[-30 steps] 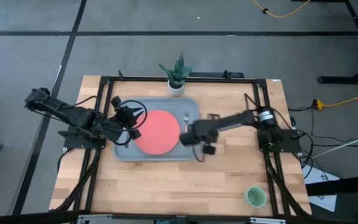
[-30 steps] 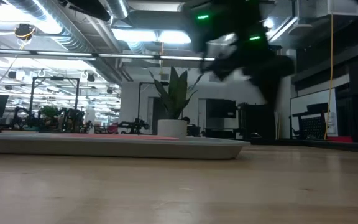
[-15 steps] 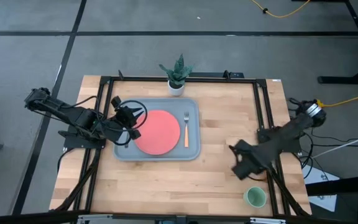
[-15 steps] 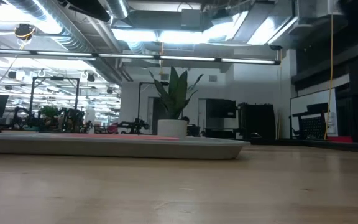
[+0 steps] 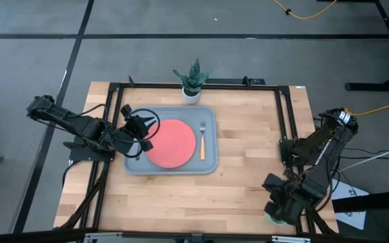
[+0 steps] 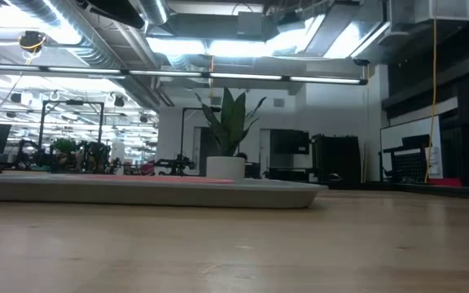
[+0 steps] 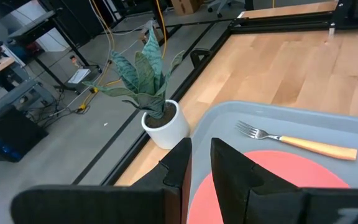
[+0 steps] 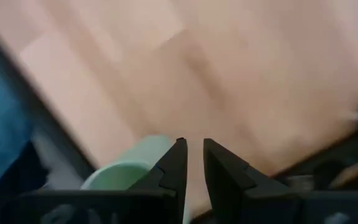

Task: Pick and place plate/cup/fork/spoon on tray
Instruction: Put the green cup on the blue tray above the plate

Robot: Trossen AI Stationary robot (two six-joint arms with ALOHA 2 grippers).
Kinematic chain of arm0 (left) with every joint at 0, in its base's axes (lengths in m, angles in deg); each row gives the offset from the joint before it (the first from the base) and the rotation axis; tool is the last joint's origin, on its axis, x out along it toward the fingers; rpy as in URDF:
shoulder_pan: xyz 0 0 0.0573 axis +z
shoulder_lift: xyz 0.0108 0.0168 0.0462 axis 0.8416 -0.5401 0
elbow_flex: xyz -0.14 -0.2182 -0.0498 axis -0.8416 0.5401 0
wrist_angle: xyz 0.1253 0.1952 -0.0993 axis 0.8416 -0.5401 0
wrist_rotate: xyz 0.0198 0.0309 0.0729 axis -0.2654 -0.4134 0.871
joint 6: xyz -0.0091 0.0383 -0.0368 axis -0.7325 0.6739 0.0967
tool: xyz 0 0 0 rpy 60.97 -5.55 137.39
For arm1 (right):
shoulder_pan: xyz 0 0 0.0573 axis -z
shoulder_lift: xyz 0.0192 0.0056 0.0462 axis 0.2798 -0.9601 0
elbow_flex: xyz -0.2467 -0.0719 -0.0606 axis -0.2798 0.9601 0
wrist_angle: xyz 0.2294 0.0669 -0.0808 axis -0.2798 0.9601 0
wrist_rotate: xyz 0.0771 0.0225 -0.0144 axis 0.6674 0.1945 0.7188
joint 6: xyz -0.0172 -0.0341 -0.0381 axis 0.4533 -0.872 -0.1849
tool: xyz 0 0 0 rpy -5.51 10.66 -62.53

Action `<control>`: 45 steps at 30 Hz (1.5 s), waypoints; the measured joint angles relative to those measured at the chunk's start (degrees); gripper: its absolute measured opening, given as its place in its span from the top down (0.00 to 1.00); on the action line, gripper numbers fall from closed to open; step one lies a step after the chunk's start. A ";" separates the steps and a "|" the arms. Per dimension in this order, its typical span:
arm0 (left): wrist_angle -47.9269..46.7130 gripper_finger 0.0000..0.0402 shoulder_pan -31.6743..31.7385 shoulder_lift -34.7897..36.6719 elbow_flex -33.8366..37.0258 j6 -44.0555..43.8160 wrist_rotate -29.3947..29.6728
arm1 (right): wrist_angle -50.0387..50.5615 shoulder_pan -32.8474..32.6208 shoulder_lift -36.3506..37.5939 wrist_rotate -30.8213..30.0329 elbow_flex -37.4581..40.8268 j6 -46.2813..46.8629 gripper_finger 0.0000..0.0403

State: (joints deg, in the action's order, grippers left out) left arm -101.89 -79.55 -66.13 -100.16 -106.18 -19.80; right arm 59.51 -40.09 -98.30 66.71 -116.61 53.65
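The coral-red plate [image 5: 171, 142] lies flat in the middle of the blue-grey tray [image 5: 134, 167]. The orange-handled fork [image 5: 202, 140] lies on the tray to the right of the plate, and also shows in the left wrist view [image 7: 303, 144]. My left gripper [image 5: 144, 135] is slightly open and hovers at the tray's left edge. My right gripper [image 5: 275, 206] is slightly open and stands over the mint-green cup [image 8: 126, 165] at the table's near right corner. The arm hides most of the cup in the high view. The spoon is out of view.
A white pot with a green plant [image 5: 192, 86] stands behind the tray at the far edge, and also shows in the low view [image 6: 226, 138]. Black frame rails [image 5: 286, 121] run along both sides of the table. Bare wood lies between the tray and the cup.
My right gripper has left the fork lying on the tray's right part. It has swung away toward the table's near right corner and now stands over the cup. The left arm has kept still.
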 joint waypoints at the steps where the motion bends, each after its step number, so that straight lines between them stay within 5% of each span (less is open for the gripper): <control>1: 0.01 0.87 0.00 0.00 0.00 0.00 0.00 | -1.70 -0.59 -0.01 0.01 0.00 0.00 0.86; 6: 0.02 0.87 0.00 0.00 0.00 -0.05 0.00 | -7.63 -2.56 -0.03 0.15 0.00 -1.88 0.86; 12: 0.02 0.87 0.00 0.00 0.00 -0.11 0.00 | -7.75 -4.07 -0.03 9.27 0.00 -10.78 0.86; 23: 0.02 0.87 0.00 0.00 0.00 -0.11 0.02 | -6.53 -6.47 -0.05 3.56 -0.02 -15.08 0.86; 28: 0.02 0.87 0.00 0.00 0.00 -0.11 0.02 | -5.89 -6.49 -0.05 4.30 -0.02 -21.45 0.86; 45: 0.04 0.87 0.00 0.00 0.00 -0.11 0.24 | -7.59 -6.52 -0.05 6.52 -0.02 -20.81 0.86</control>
State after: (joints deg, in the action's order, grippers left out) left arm -101.85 -79.55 -66.13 -100.16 -106.29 -19.56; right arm 51.92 -46.60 -98.35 73.23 -116.64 32.84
